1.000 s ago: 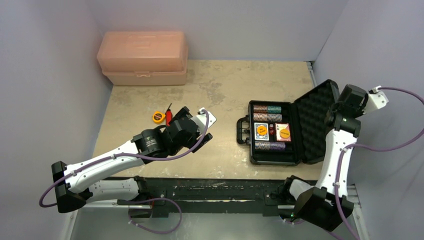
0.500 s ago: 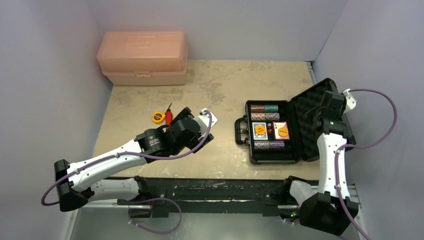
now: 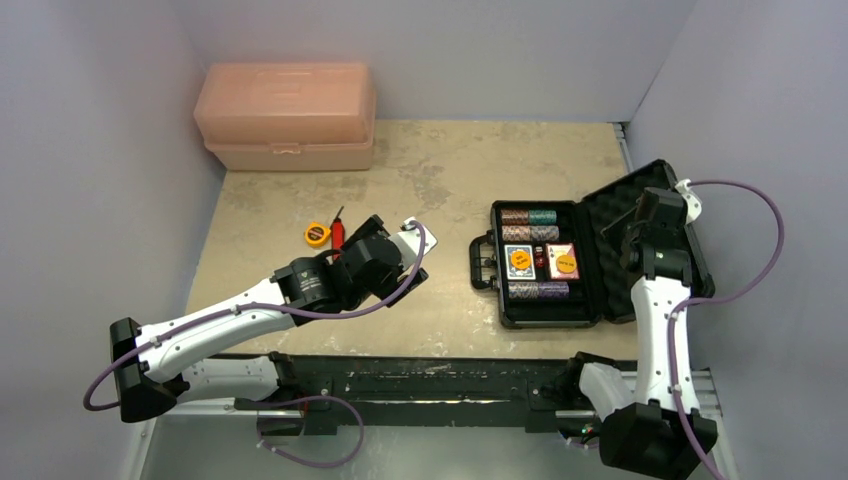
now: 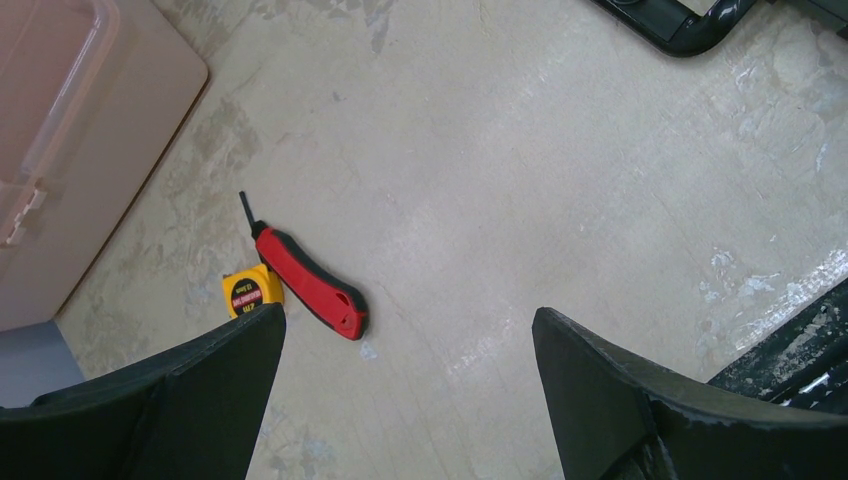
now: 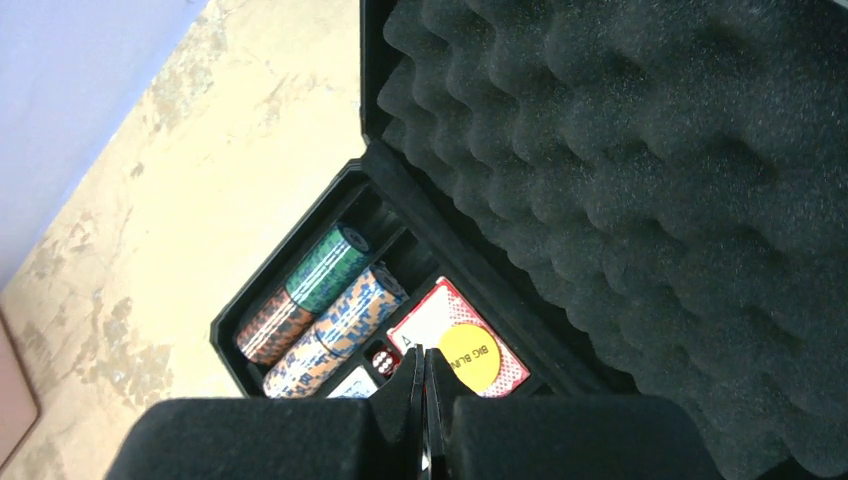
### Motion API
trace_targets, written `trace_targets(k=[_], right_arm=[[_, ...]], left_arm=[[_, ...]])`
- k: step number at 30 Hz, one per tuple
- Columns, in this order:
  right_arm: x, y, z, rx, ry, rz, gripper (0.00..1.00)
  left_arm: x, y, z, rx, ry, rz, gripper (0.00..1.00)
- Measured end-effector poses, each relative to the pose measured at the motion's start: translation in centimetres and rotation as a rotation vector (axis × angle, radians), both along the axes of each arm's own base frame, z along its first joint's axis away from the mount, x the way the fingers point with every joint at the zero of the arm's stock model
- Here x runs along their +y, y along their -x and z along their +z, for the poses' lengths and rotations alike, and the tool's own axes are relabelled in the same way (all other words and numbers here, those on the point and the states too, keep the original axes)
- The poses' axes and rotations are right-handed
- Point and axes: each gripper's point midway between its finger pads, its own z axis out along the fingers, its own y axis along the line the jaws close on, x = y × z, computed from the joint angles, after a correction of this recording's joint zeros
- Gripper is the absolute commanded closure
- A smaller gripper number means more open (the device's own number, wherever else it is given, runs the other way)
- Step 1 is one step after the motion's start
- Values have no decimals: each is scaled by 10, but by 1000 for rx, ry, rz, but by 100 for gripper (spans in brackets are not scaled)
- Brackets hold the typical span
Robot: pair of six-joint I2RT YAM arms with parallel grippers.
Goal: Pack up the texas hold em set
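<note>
Black rectangular hard-shell case (image 3: 550, 318) lies open at the table's 3 o'clock, with its handle (image 3: 483, 262) toward 9 o'clock. The raised lid (image 3: 612, 268) is lined with dimpled egg-crate foam (image 5: 640, 150). Seated in the tray are rolls of striped poker chips (image 5: 320, 290), a glossy red card deck (image 5: 425, 320) bearing a round orange disc (image 5: 467, 352), and red dice (image 5: 381, 361).

The right arm rises from 5 o'clock, elbow bent. The right gripper (image 5: 424, 400) is poised before the foam, fingers pressed together and holding nothing. The left arm reaches low from 7 o'clock. The left gripper (image 4: 407, 320) is spread wide and empty above bare surface.

Mottled beige table (image 3: 450, 180), pale lavender walls. A peach plastic toolbox (image 3: 286, 117) sits at 11 o'clock. A red screwdriver (image 4: 305, 283) lies just beside a yellow tape measure (image 4: 245, 293), near 9 o'clock.
</note>
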Motion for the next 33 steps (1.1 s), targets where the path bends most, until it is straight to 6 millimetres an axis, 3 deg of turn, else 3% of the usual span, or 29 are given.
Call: trace_targets(k=[3,4,6,8,9,11,15,19,27,33], right_arm=[[5,0,4,-18,-8,20,100],[6,0,6,-25,-7,23,92],[5,1,10,-35,-4,22,63],[3,0,21,-49,6,13,41],[2,-1,28,-56,15,12,33],[-3,-4,50,-88,38,-2,26],[-20,-14,100,-156,107,-64,22],[-40,-20,120,-147,161,-156,22],[-101,-6,97,-3,226,-391,24],[-134,-1,75,59,190,-490,25]], left_arm=[[0,0,0,0,-1,0,6],[0,0,0,0,0,0,6],[0,0,0,0,0,0,6],[0,0,0,1,-1,0,6],[0,0,0,1,-1,0,6],[0,0,0,1,-2,0,6],[0,0,-1,2,-4,0,6],[0,0,-1,2,-4,0,6],[1,2,2,-1,3,-5,6],[2,4,9,-12,30,-9,7]])
